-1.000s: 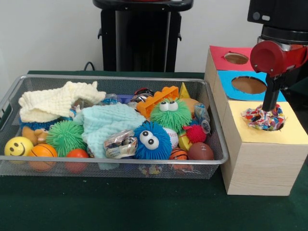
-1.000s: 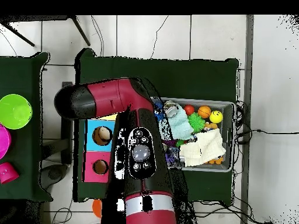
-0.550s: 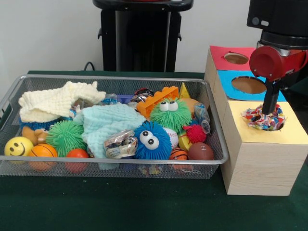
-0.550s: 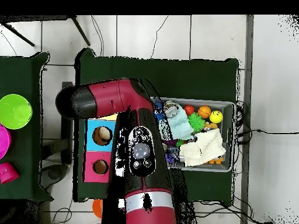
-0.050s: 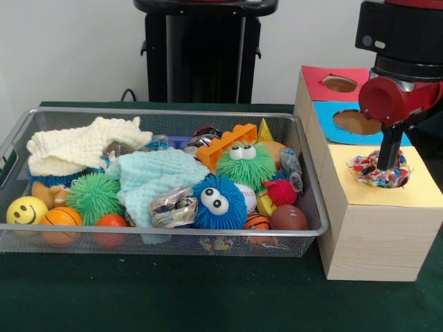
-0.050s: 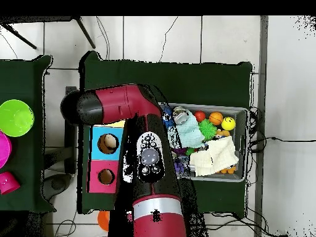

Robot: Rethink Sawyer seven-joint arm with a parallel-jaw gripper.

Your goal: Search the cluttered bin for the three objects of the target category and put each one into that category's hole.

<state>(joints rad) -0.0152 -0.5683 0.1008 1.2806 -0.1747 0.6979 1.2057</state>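
Green table (image 5: pixel 173 304): gripper (image 5: pixel 386 166) over box's (image 5: pixel 374 232) yellow section, in multicoloured wad (image 5: pixel 379 171); finger state hidden.

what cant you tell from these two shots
- Gripper: front view, tips sunk in the colourful cloth, so open or shut is hidden; overhead, the arm covers it.
- Yellow hole: front view, the cloth lies over it; overhead, the arm hides most of the yellow top.
- Bin: lower toys lie under the two towels.
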